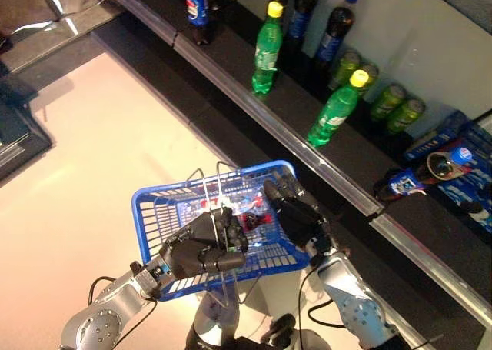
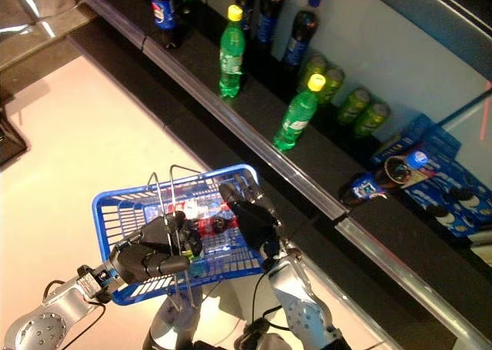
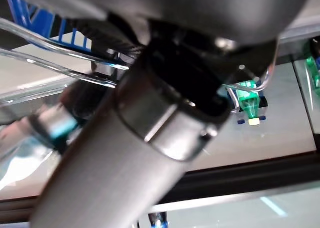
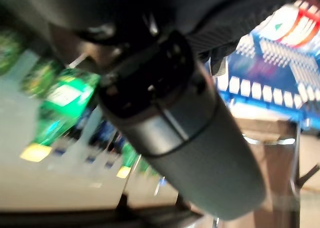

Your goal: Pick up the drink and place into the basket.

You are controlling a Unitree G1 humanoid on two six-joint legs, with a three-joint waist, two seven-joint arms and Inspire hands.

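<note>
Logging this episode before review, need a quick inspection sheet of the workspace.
Surface: dark shelf with metal front rail.
Job's things: blue basket, wire handles up, red-labelled drink inside.
Clutter: two green bottles, dark cola bottles, green cans, one cola bottle standing upright, blue packs.
Hands: left hand curled on the wire handle; right hand, fingers straight, over the basket.
Cables: nothing noted.
Surroundings: pale floor.

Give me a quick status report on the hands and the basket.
Left hand shut on blue wire basket's metal handles. Right hand empty, over the basket's rim. Green bottles upright on the shelf; nothing blocking.
</note>
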